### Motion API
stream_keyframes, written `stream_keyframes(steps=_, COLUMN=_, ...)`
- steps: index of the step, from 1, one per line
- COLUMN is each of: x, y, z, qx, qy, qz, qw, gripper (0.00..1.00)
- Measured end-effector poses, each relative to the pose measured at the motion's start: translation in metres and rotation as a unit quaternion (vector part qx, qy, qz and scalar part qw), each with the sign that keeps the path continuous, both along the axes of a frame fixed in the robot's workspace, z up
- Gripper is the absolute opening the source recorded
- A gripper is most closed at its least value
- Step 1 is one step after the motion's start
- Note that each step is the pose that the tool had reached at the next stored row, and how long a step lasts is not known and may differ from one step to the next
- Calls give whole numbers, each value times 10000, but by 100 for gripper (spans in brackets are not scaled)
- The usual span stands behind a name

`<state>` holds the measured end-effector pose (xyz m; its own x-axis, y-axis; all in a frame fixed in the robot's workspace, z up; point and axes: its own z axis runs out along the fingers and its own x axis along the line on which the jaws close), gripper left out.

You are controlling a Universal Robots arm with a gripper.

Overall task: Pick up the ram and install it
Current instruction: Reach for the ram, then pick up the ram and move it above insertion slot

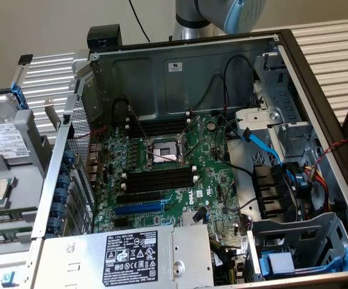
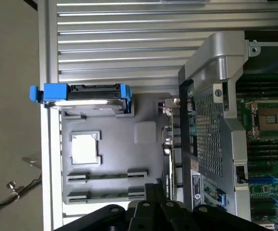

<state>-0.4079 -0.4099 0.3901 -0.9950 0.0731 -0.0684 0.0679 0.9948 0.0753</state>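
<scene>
Lying in one grey tray [image 2: 115, 144]: two ram sticks [image 2: 107, 195], one processor [image 2: 85, 147].

the arm [image 1: 222, 15] sits at twelve o'clock in the exterior view; the gripper [image 2: 154, 191] has its jaws pressed together.

Arm [image 1: 222, 15] cut off by edge; end effector [image 2: 154, 192] base cropped.

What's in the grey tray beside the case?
A blue-bracketed drive, a processor chip, two ram sticks on edge. The gripper covers the tray's nearest edge.
</scene>
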Motion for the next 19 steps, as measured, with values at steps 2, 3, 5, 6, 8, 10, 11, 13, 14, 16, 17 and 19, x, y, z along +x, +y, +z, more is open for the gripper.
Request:
stream_keyframes(steps=2, x=-90, y=-3, z=-6, qx=1, qy=0, qz=0, qw=10000, gripper=11)
stream_keyframes(steps=3, x=-135, y=-4, z=-9, qx=2, qy=0, qz=0, qw=10000, gripper=11)
stream_keyframes(steps=5, x=-208, y=-7, z=-14, qx=2, qy=0, qz=0, qw=10000, gripper=11)
stream_keyframes(steps=6, x=-236, y=-8, z=-16, qx=2, qy=0, qz=0, qw=10000, gripper=11)
stream_keyframes(steps=8, x=-279, y=-9, z=-18, qx=3, qy=0, qz=0, qw=10000, gripper=11)
stream_keyframes(steps=10, x=-322, y=-10, z=-20, qx=8, qy=-1, qz=0, qw=10000, gripper=11)
stream_keyframes(steps=11, x=-354, y=-11, z=-20, qx=13, qy=0, qz=0, qw=10000, gripper=11)
stream_keyframes(steps=13, x=-385, y=-11, z=-20, qx=17, qy=0, qz=0, qw=10000, gripper=11)
stream_keyframes(steps=14, x=-384, y=-12, z=-20, qx=17, qy=0, qz=0, qw=10000, gripper=11)
stream_keyframes(steps=16, x=-385, y=-11, z=-21, qx=17, qy=0, qz=0, qw=10000, gripper=11)
stream_keyframes(steps=17, x=-385, y=-11, z=-20, qx=17, qy=0, qz=0, qw=10000, gripper=11)
stream_keyframes(steps=19, x=-385, y=-11, z=-21, qx=17, qy=0, qz=0, qw=10000, gripper=11)
